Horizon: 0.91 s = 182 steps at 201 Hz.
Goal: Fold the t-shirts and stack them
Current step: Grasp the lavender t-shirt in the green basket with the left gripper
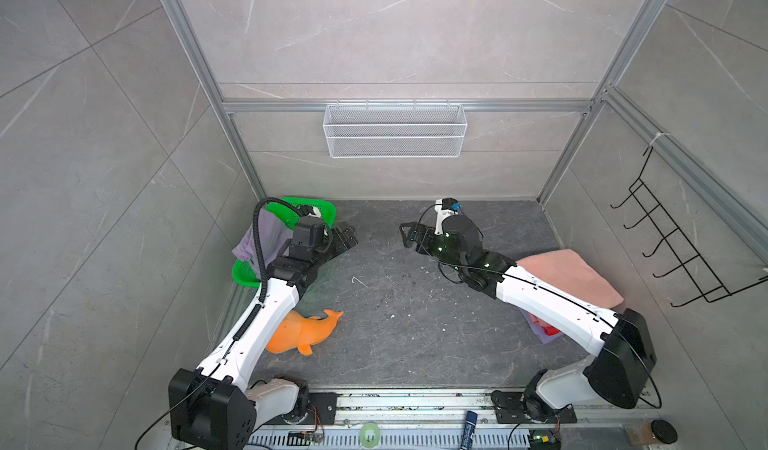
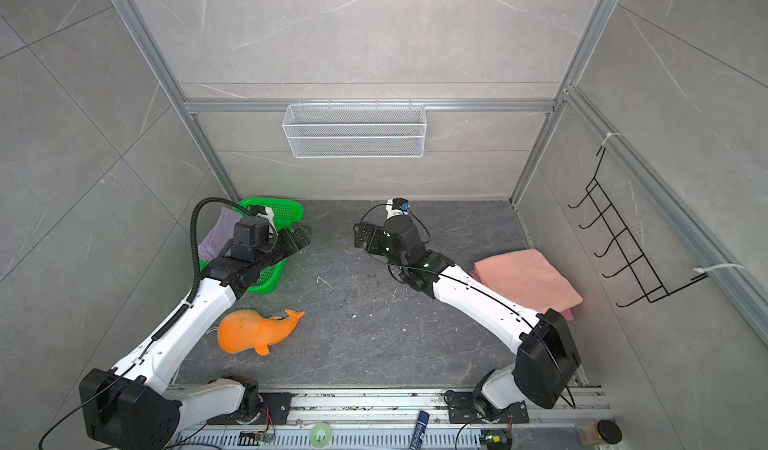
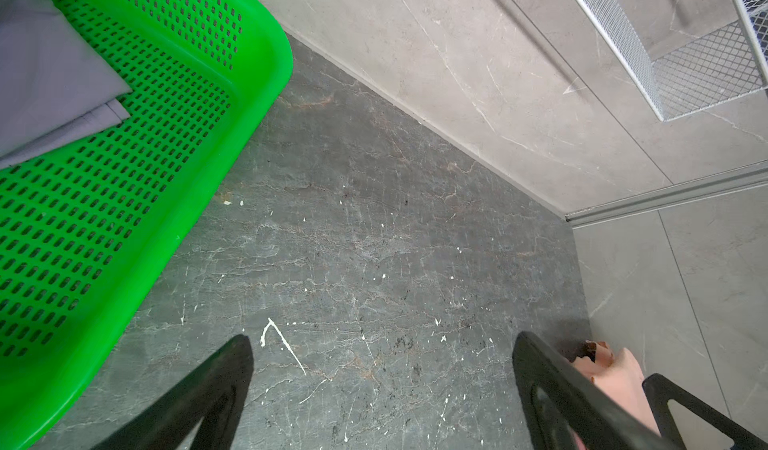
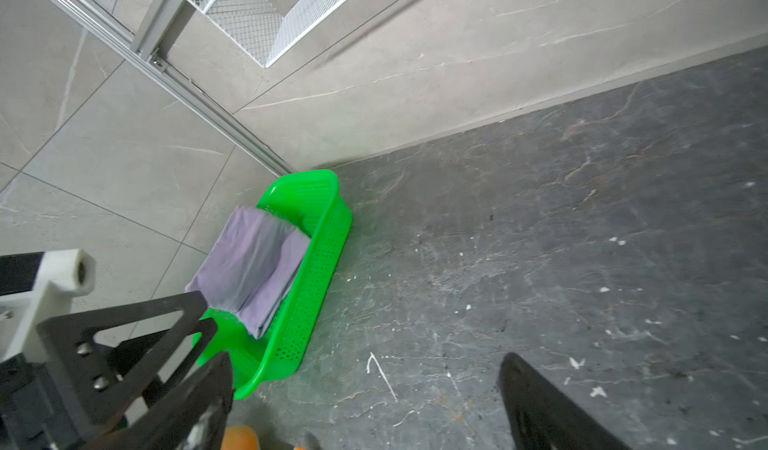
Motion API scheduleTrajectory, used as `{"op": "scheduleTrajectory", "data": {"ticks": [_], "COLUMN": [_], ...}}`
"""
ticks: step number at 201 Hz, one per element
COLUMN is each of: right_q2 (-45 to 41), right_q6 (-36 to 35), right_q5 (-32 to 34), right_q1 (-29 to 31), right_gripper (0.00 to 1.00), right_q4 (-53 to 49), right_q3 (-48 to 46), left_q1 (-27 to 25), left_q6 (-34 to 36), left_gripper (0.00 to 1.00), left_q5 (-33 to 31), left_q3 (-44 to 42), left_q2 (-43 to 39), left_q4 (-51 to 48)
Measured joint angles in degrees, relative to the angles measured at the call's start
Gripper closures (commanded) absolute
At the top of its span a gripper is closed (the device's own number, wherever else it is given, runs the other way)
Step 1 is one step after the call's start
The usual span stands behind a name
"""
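The green basket is glossy plastic with many small holes. The lilac t-shirt in it is smooth matt cloth; the salmon-pink t-shirt looks softer, a little fuzzy. The orange dolphin is plush. The table looks like dark matt stone with pale veins. The white wall basket is metal mesh.

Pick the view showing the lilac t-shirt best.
The right wrist view: the lilac t-shirt shows almost whole in the green basket. The left wrist view catches one corner; in both top views the left arm covers part.
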Motion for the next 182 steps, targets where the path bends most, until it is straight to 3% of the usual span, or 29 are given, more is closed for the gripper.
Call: {"op": "scheduleTrajectory", "data": {"ticks": [23,43,70,105,182], "right_q2": [4.2,6.36,9.49,12.46,14.4], "right_q6": [1.25,1.01,0.13,-1.62,-2.21], "right_q5": [0.85,0.37,2.34,7.28,11.45], "right_q1": [-1.03,-2.1,-2.64,-2.64,-2.64], "right_gripper": [0.0,0.01,0.0,0.0,0.0], "right_q4": [-6.27,-7.17,-8.17,-9.42,-10.82], "right_q3": [9.35,13.51,16.44,16.87,18.23], "left_q1": [3.28,6.78,10.12,15.65,25.53], "left_q6": [-0.42,2.89,10.69,18.01,26.97], "left_gripper": [0.0,0.0,0.01,0.1,0.21], "left_q5": [3.96,4.0,-2.89,-13.7,-27.19], "left_q3": [1.2,7.76,20.41,35.45,56.11], "left_q2": [2.78,9.03,19.1,32.83,59.14], "left_q4": [-0.7,-5.64,-13.35,-23.39,-35.17]}}
